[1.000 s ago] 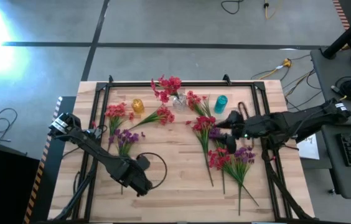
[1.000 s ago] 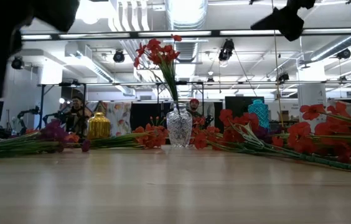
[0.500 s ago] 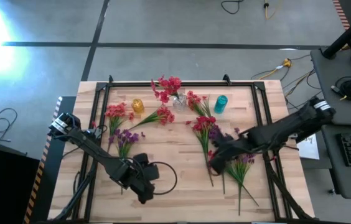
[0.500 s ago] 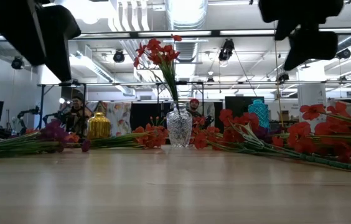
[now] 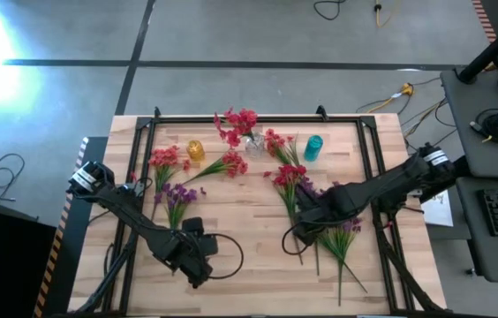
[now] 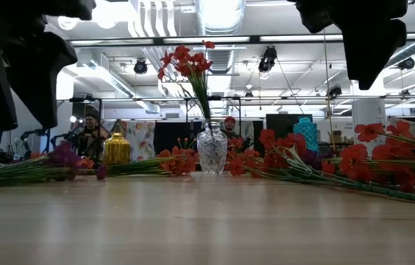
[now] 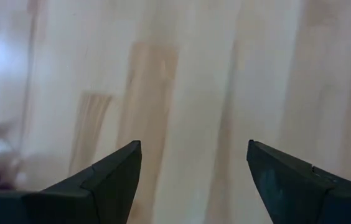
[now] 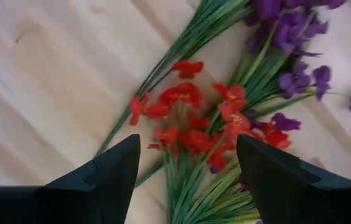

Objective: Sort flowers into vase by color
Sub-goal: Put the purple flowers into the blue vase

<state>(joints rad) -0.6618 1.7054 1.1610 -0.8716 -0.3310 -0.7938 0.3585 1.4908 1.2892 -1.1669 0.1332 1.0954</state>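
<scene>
Clear glass vase (image 5: 253, 141): upper centre of the high view, already holding a red sprig bunch (image 5: 237, 122); judged to be the red-colour destination.
Amber vase (image 5: 195, 150) and teal vase (image 5: 313, 147): either side of the glass one, both without flowers, so other colours are not yet sorted.
Loose flowers: red and purple sprigs (image 5: 168, 177) lie flat at left of centre in the high view; a mixed heap of red (image 8: 191, 118) and purple (image 8: 287, 31) blossoms lies at right of centre, stems fanned toward the lower edge.
Right gripper (image 8: 188, 177): fingers spread apart and holding nothing, poised above the mixed heap, likely lining up on a red sprig.
Red sprig relative to right gripper: in the right wrist view, blossoms sit mid-frame just above the gap between the fingers, purple ones at upper right; contact not visible.
Left gripper (image 7: 194, 180): fingers spread, empty, over bare table (image 7: 182, 74) in the lower left of the high view, waiting, well apart from the flowers.
</scene>
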